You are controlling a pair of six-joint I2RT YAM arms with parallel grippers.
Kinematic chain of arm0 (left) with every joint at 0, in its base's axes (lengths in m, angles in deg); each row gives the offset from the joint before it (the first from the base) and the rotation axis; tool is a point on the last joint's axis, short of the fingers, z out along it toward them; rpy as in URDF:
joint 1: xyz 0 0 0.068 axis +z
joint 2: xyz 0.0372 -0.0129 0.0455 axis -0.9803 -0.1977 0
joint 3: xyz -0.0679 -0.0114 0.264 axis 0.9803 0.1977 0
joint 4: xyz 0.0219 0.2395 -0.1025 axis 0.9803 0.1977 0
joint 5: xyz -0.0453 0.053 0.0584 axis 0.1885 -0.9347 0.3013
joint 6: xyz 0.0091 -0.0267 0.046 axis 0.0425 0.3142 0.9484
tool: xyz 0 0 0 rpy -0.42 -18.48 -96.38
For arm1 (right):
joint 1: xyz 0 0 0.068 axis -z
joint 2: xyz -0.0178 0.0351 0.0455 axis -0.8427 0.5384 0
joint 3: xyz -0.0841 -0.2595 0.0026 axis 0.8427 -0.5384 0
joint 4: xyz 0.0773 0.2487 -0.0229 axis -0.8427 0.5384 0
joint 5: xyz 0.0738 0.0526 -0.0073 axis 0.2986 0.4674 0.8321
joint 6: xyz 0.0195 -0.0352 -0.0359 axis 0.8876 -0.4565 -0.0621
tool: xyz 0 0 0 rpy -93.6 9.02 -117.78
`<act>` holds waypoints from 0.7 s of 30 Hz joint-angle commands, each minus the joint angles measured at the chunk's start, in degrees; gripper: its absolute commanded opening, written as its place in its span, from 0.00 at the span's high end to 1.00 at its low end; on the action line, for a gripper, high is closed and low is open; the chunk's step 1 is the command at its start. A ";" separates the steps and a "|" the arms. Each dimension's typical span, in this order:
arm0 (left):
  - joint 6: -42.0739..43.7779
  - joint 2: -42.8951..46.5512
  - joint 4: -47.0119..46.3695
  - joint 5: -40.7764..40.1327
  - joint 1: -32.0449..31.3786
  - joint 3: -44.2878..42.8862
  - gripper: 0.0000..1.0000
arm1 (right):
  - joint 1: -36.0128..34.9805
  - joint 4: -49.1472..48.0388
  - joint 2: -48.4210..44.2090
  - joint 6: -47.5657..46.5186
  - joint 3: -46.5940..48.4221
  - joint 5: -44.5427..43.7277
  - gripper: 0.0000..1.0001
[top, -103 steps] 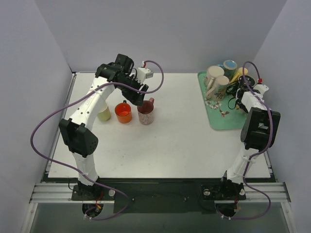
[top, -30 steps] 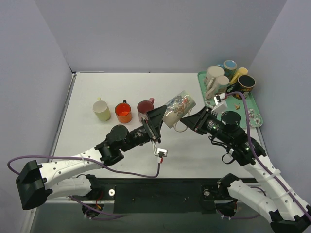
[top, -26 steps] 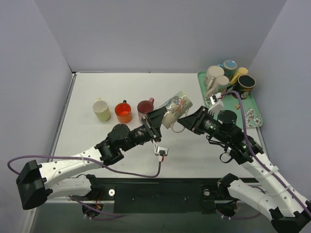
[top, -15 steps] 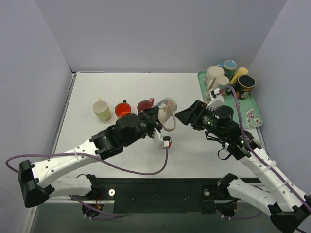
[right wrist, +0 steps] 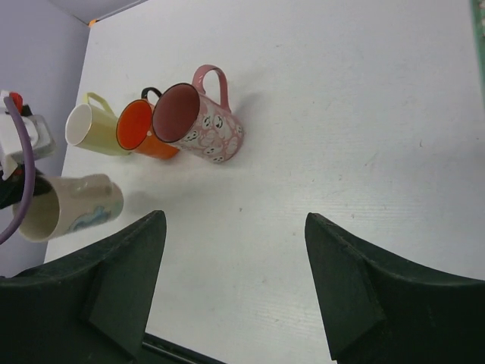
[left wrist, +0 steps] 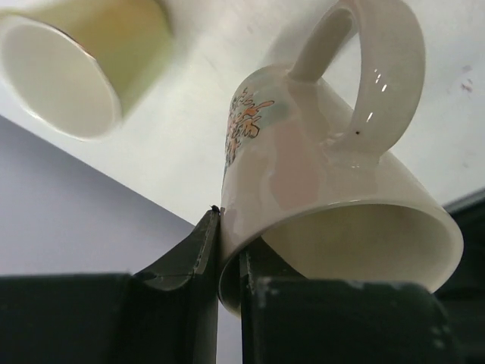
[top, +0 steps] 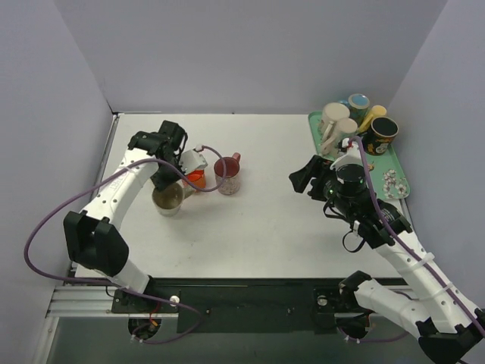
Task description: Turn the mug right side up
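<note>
The cream mug with a floral print (top: 167, 200) is at the table's left, just in front of the row of mugs, its mouth toward the overhead camera. My left gripper (top: 173, 184) is shut on its rim. In the left wrist view one finger lies outside the wall and one inside (left wrist: 227, 227), and the mug's (left wrist: 303, 167) handle points away. I cannot tell whether its base touches the table. My right gripper (top: 303, 178) stands open over the table's right half, with only bare table between its fingers (right wrist: 235, 250); the mug (right wrist: 68, 206) shows far left there.
A yellow mug (right wrist: 91, 125), an orange mug (top: 195, 179) and a pink mug (top: 227, 176) stand upright in a row behind the held mug. A green tray (top: 394, 182) with several mugs sits at the back right. Grey walls close in the table.
The right gripper opened, let go of the mug and drew back to the right. The left gripper closed on the rim and swung the mug from the table's middle to the left.
</note>
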State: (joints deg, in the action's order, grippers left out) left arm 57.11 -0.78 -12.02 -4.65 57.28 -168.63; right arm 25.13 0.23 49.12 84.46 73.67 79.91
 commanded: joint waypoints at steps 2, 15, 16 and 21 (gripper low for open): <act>-5.20 1.01 10.37 7.62 8.73 2.59 1.00 | 2.32 2.02 0.41 -2.47 -0.16 -0.21 0.31; 2.26 -2.34 -5.09 16.59 24.22 10.06 1.00 | 9.43 1.41 1.54 -2.65 -2.71 0.68 0.31; 2.62 -2.16 -5.46 17.81 24.22 10.42 1.00 | 10.05 1.41 1.98 -2.65 -2.88 0.15 0.30; 5.42 -3.21 -10.29 19.75 24.75 13.75 1.00 | 14.88 -0.60 5.58 -0.89 -3.15 -9.75 0.31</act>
State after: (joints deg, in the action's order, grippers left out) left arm 59.49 -4.08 -15.60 8.44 81.76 -157.51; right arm 37.22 2.22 52.03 83.14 71.27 78.62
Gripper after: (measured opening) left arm 0.184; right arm 0.696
